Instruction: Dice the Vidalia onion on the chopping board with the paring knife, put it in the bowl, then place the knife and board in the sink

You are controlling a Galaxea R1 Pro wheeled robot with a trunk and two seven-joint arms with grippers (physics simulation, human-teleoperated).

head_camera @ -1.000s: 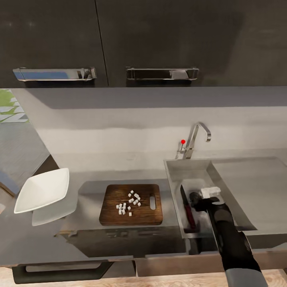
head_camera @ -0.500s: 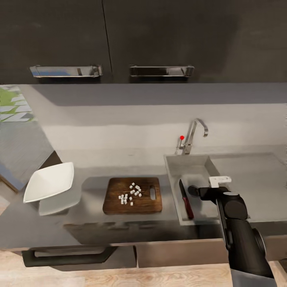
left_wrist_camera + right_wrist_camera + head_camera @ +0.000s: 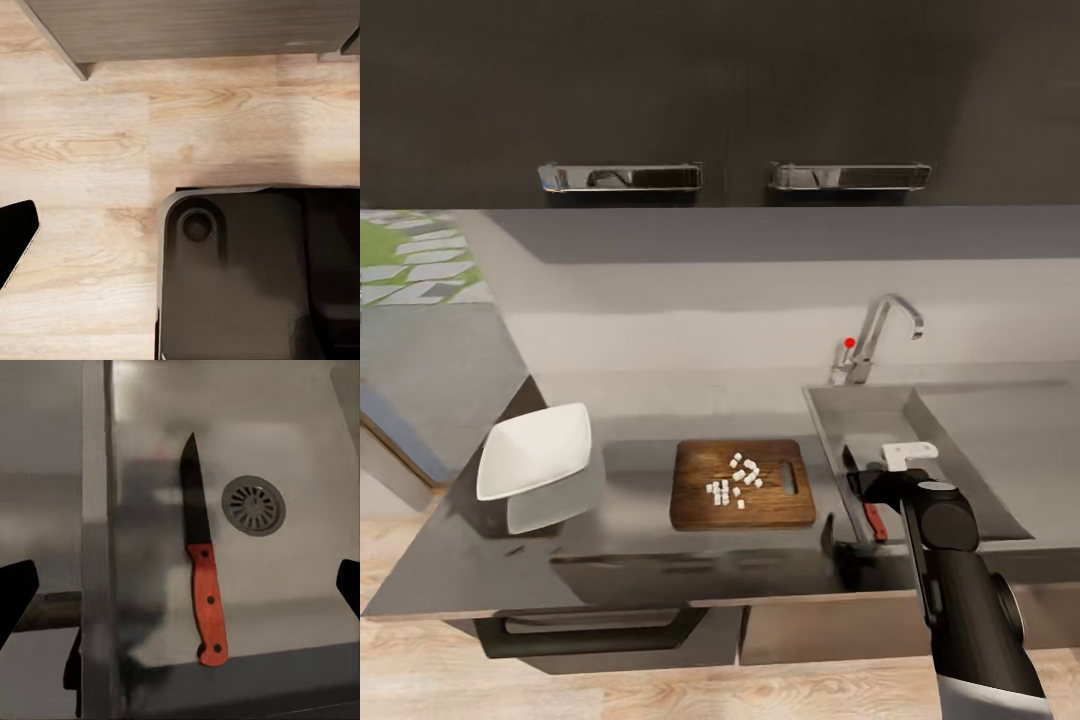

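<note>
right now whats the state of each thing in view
paring knife: lying flat in the sink, released
chopping board: on the countertop, diced onion on it
bowl: empty
right gripper: open, above the knife

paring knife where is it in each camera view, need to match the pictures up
Head view: the paring knife lies in the sink, along its left wall, beside the right gripper.
Right wrist view: the knife lies flat on the basin floor, red handle nearer the camera, blade pointing away.
Left wrist view: the knife is not in it; there is wooden floor.
Shared landmark: the sink wall beside the knife.
</note>
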